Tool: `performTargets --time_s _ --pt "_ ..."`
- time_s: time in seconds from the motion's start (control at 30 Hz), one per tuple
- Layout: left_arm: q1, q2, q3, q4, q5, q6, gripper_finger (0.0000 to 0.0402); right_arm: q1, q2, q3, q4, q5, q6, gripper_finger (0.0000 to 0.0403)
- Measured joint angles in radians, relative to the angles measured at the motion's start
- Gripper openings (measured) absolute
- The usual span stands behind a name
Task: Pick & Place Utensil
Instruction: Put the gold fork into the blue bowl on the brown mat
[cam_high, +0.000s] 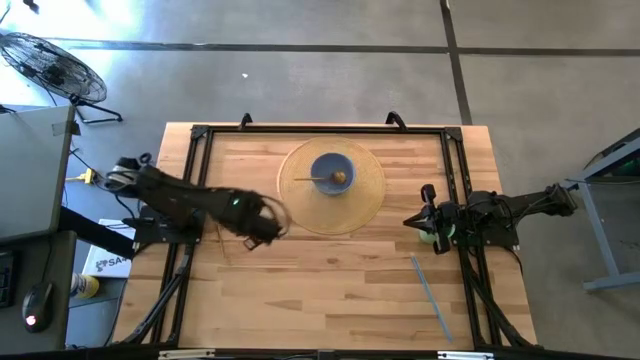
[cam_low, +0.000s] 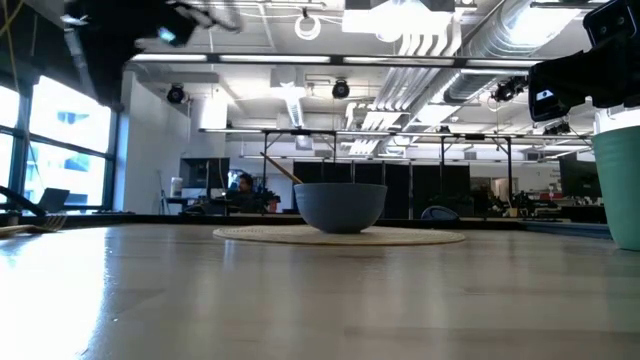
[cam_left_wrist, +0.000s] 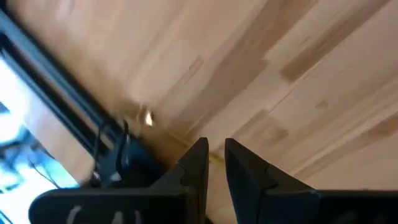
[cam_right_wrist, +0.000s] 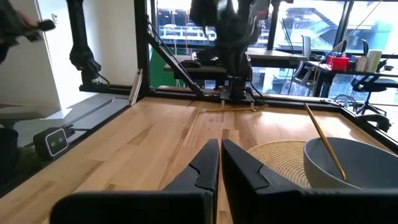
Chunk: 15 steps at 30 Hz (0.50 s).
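Observation:
A blue bowl (cam_high: 331, 171) stands on a round woven mat (cam_high: 370, 195) at the table's far middle. A thin wooden-handled utensil (cam_high: 322, 179) rests inside it; in the low view its handle (cam_low: 280, 168) leans out over the rim, and the right wrist view shows the handle (cam_right_wrist: 324, 140) too. My left gripper (cam_high: 268, 229) hovers slightly open over bare wood, left of the mat and touching nothing (cam_left_wrist: 216, 155). My right gripper (cam_high: 410, 221) waits shut at the mat's right edge (cam_right_wrist: 220, 155). A thin wooden stick (cam_high: 217, 240) lies on the table near the left rail.
A green cup (cam_high: 430, 237) stands under the right arm, seen at the low view's right edge (cam_low: 620, 190). A long grey strip (cam_high: 430, 297) lies on the near right of the table. A black frame rail (cam_high: 320, 130) runs around the tabletop. Bare wood fills the near middle.

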Motion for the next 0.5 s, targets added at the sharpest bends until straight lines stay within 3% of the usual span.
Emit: performTargets --time_s 0.17,0.5 --pt "-0.041 -0.086 -0.232 0.044 0.003 -0.231 0.0049 0.000 0.000 0.000 0.000 0.000 0.000 0.0012" --pt "-0.005 -0.116 -0.495 0.354 0.105 -0.304 0.0049 0.000 0.000 0.000 0.000 0.000 0.000 0.0012"
